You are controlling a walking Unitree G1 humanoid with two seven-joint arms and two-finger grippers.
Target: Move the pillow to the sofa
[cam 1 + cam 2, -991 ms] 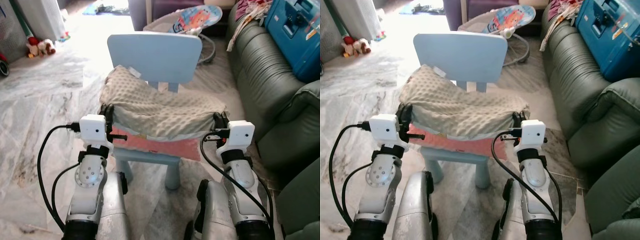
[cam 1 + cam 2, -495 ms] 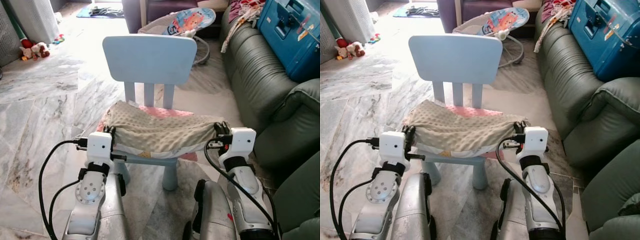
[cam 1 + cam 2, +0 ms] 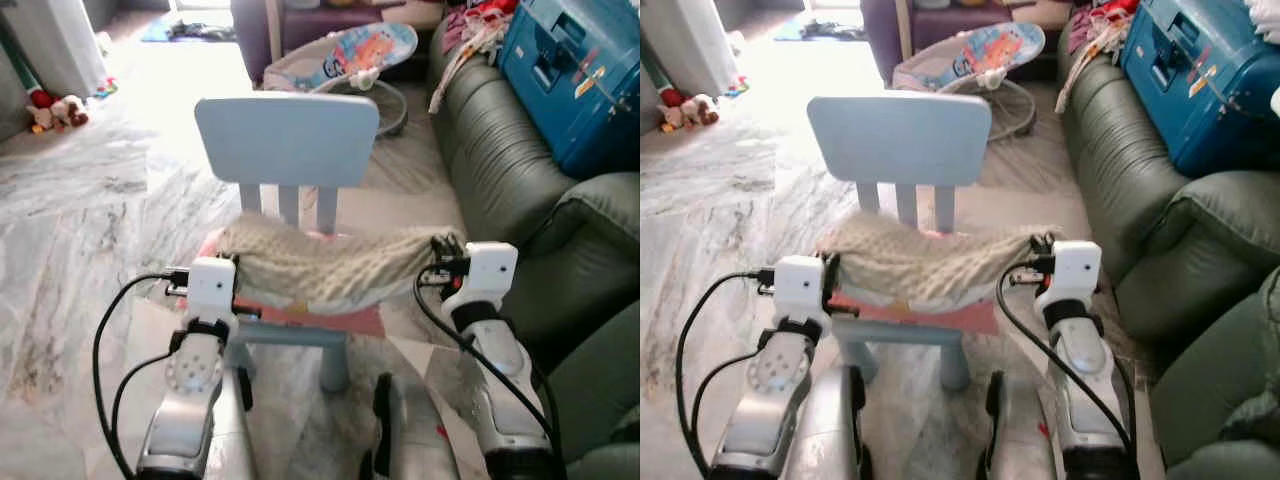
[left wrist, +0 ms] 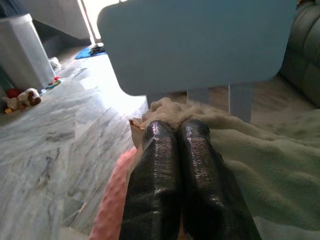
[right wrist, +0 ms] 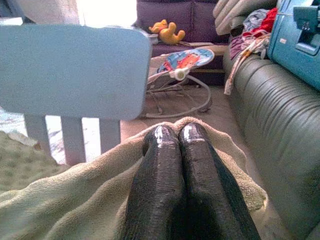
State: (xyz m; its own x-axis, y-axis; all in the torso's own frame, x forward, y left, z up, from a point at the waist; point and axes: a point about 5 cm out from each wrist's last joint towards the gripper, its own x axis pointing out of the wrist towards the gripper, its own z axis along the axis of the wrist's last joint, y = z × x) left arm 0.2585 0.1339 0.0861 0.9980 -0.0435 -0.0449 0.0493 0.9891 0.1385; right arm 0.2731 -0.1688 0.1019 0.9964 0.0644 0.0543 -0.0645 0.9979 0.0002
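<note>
The pillow (image 3: 335, 265) hangs slung between the two grippers, just above the seat of the blue chair (image 3: 288, 140), sagging in the middle with a pink cloth on the seat showing below the near edge. The left gripper (image 4: 176, 131) has its fingers pressed together on the pillow's left end, and the right gripper (image 5: 174, 134) is pinched the same way on the right end. The sofa (image 3: 520, 190) lies to the robot's right, close to the chair. To carry well, both arms should probably rise together until the sagging middle clears the seat and chair back, then swing right with the spacing kept steady, so neither end slips out of its pinch. On the sofa's far end sits a blue case (image 3: 575, 70) with clothes (image 3: 470, 30) heaped beside it; whether the case holds anything I cannot tell, so the bare nearer cushion looks like the better landing spot.
</note>
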